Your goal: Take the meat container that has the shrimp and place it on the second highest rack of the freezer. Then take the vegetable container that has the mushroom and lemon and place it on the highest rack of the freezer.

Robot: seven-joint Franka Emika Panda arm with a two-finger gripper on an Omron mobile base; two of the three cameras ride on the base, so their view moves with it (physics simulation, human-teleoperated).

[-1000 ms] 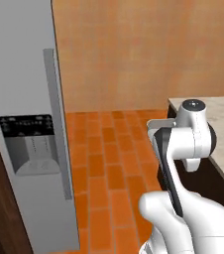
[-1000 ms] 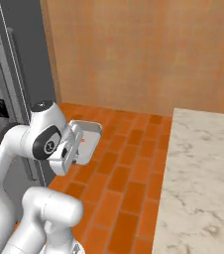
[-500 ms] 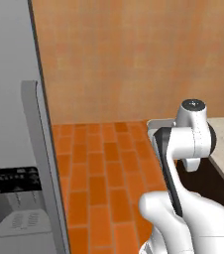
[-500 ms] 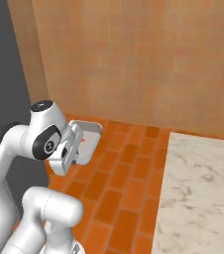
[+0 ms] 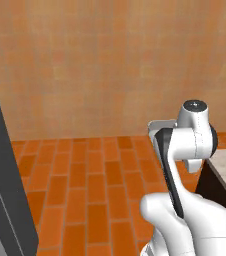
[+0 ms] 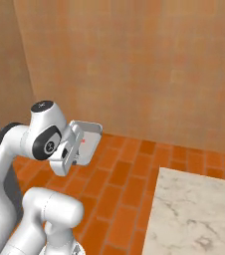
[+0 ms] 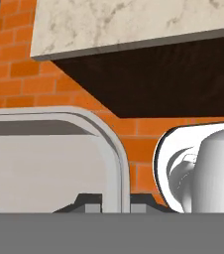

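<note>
- Both base views have changed as a whole since the earlier frames, so the base has moved forward, not the things. The freezer [image 5: 5,185], whose grey door and dispenser panel filled the left side of the left base view a second ago, is now cut down to a dark edge at that view's far left.
- For the task this reads, as a judgement, as the carry phase: the base is repositioning with the load already in hand, and the freezer is not yet faced. No open door or racks can be seen, so nothing is on the second highest rack so far.
- Right of the freezer edge lies bare brick floor [image 5: 90,195], then the arm, which has kept the same pose relative to the base over the last second.
- The gripper [image 6: 74,147] is pinched nearly shut on the near rim of the meat container [image 6: 86,140], a pale grey tray held up tilted in front of the hand, well right of the freezer and off the counter [image 6: 194,214].
- A small red speck inside the tray is probably the shrimp [image 6: 83,141]; it is too small to be sure.
- In the hand view the tray's rounded rim [image 7: 115,149] runs straight up from between the fingertips, so the grip is at the tray's edge, not its middle.
- Tilted and edge-held, the tray may shed its contents if the base turns sharply.
</note>
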